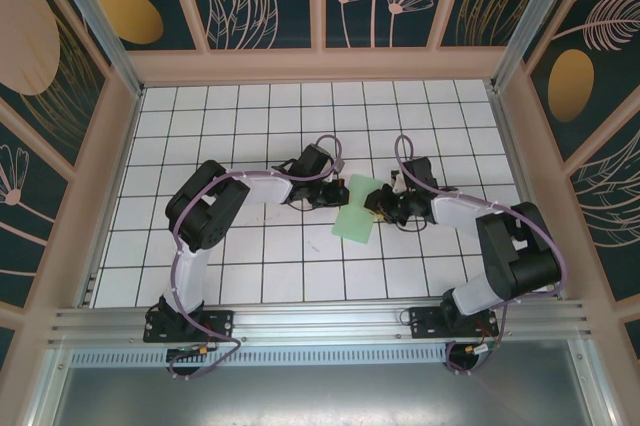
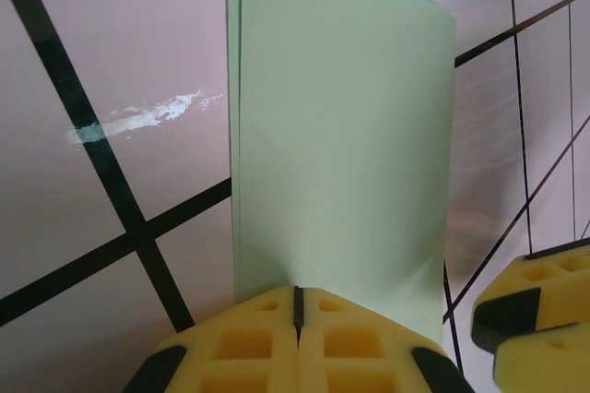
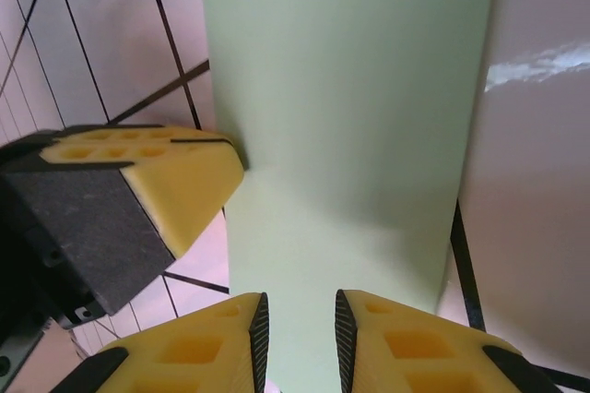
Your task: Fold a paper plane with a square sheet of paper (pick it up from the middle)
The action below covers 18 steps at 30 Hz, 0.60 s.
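Two layers show along the left edge of the square sheet of paper (image 2: 341, 153) in the left wrist view, so the pale green sheet is judged to be doubled over on its centre line; no dart shape is to be seen yet. It is found at the middle of the white tiled table (image 1: 250, 126), between the two wrists, held at one edge by the left gripper, though whether every corner is down on the tiles cannot be told. The left gripper (image 2: 297, 299) is seen with its yellow pads (image 2: 244, 342) pressed tight together and the paper's edge pinched between them. The paper faces that camera flat rather than edge-on, and the closed tip is read as a grip on the sheet's near edge, probably to hold it in place. The right gripper (image 3: 298, 312) is brought in from the opposite side, its jaws a narrow slot apart. Green is visible through the gap, and no edge is caught there as far as can be made out. That slim opening looks suited to slipping over one thin layer. A white scuff mark (image 2: 147, 118) is noted on a tile just beside the paper. Early folding is judged to be in hand; a corner fold toward the crease would come next, and a sliding sheet is the risk
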Each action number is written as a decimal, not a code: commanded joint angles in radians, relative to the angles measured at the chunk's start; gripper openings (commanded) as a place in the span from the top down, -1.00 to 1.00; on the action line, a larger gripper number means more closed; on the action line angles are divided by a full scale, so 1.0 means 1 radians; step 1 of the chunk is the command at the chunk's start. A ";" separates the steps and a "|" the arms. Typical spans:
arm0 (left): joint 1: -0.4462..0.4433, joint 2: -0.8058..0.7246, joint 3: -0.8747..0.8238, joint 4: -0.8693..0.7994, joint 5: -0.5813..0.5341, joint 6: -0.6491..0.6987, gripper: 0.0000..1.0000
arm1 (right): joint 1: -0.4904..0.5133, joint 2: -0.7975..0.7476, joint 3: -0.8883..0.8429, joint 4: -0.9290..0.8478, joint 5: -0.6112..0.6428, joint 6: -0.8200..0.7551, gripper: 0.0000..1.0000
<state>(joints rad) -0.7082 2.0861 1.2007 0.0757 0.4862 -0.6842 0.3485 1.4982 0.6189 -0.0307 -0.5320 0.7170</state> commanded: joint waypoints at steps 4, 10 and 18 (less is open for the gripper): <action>-0.004 0.028 -0.043 -0.094 -0.055 0.015 1.00 | 0.018 0.056 -0.060 0.026 0.013 0.029 0.41; -0.005 0.031 -0.041 -0.093 -0.054 0.012 1.00 | 0.023 0.010 -0.066 0.016 0.013 0.046 0.41; -0.005 0.034 -0.036 -0.095 -0.052 0.014 1.00 | 0.062 -0.075 -0.072 0.007 -0.004 0.071 0.39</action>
<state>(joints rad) -0.7078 2.0857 1.1973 0.0814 0.4866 -0.6838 0.3965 1.4342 0.5713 -0.0135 -0.5243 0.7624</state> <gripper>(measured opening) 0.068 0.307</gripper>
